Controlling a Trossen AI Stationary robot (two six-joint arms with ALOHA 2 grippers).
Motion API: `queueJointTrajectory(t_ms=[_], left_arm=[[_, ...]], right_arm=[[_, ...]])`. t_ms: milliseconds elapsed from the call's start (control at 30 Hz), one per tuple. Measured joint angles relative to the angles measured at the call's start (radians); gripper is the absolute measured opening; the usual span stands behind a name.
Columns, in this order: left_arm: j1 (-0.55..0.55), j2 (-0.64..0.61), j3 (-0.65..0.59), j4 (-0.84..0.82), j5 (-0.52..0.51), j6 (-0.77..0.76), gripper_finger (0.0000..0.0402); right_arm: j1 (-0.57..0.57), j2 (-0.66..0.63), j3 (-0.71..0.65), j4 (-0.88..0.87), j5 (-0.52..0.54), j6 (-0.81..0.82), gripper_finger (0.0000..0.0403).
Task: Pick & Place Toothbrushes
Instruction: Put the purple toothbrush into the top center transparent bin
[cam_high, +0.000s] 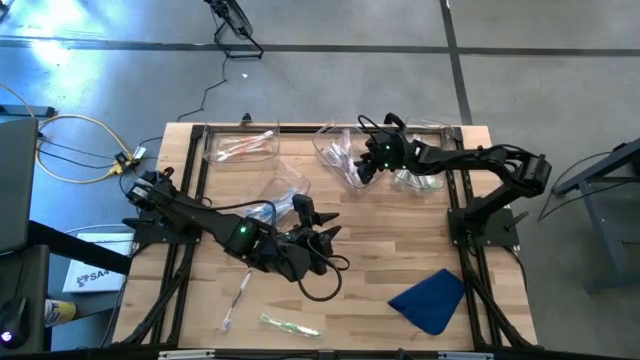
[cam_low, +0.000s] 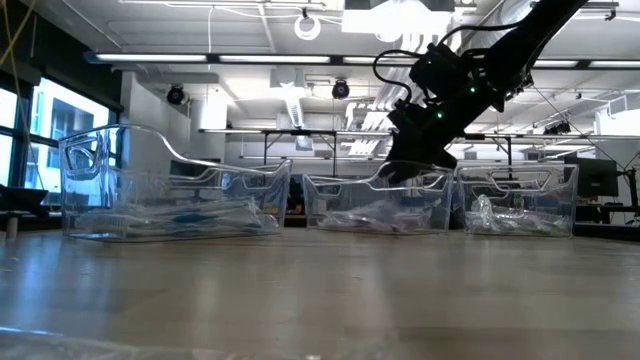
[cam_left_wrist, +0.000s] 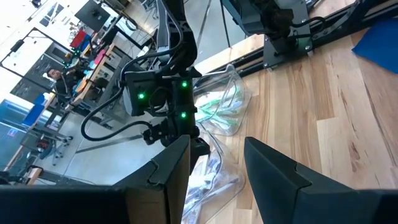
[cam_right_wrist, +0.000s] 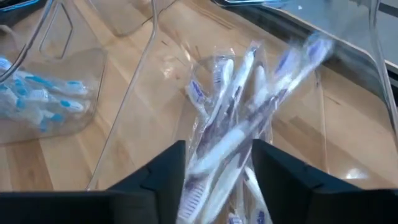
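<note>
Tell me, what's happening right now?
Right gripper open over middle bin, purple toothbrush dropping in. Left gripper open, empty, mid-table. Nothing blocking.

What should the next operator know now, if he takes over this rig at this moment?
Right end effector: open over the middle bin, a purple toothbrush blurred just ahead of it.
Left end effector: open, empty, at mid table.
So far: brushes lie in all three bins.
Left: a pink toothbrush and a green toothbrush on the table near the front edge.

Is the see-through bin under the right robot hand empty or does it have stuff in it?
Not empty. Through the clear bin, wrapped toothbrushes lie piled inside, just beyond the right gripper.
</note>
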Motion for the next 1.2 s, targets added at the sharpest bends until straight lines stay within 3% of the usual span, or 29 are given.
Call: queueJointTrajectory(t_ms=[133,267,667,900,1200], left_arm=[[0.000,0.000,0.000,0.000,0.000,0.000,0.0148],[0.000,0.000,0.000,0.000,0.000,0.000,0.0148],[0.000,0.000,0.000,0.000,0.000,0.000,0.0148],[0.000,0.000,0.000,-0.024,0.000,0.000,0.0148],[0.000,0.000,0.000,-0.026,0.001,0.000,0.0148]], right_arm=[[0.000,-0.002,0.000,-0.001,-0.003,0.000,0.0200],[0.000,-0.018,0.000,-0.001,-0.036,0.000,0.0204],[0.000,-0.222,0.000,-0.002,-0.119,-0.007,0.0172],[0.006,-0.399,0.000,-0.001,-0.265,0.003,0.0156],[0.153,-0.535,0.000,-0.001,-0.311,-0.070,0.0127]])
